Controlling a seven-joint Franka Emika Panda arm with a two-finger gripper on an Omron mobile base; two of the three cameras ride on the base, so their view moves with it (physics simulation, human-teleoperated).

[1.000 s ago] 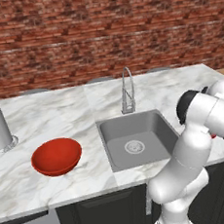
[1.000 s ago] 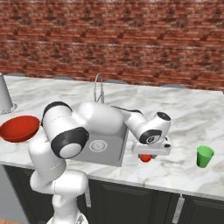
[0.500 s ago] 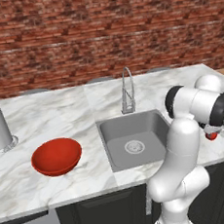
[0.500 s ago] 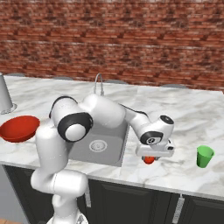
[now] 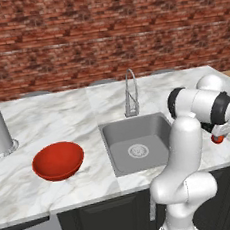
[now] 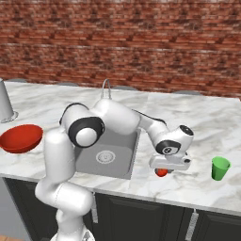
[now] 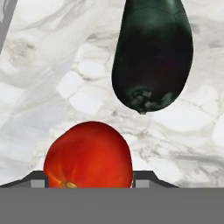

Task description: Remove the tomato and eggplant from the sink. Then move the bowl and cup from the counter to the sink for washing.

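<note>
Looks like the tomato (image 7: 89,155) is being set down on the counter (image 6: 188,122) right of the sink (image 6: 109,155), with the eggplant (image 7: 152,54) lying at about 1 o'clock from it. The hand (image 6: 168,164) sits around the tomato; can't tell if it's gripping or let go. Next up, I'd guess: back off and go for the bowl (image 5: 58,160) and cup (image 6: 220,168). No writing or labels anywhere.

The tomato (image 7: 88,155) lies on the tabletop (image 6: 188,122) right of the sink (image 6: 106,153), the eggplant (image 7: 152,57) just beyond it. The cup (image 6: 220,168) stands farther right; the bowl (image 5: 58,160) sits left of the sink.
</note>
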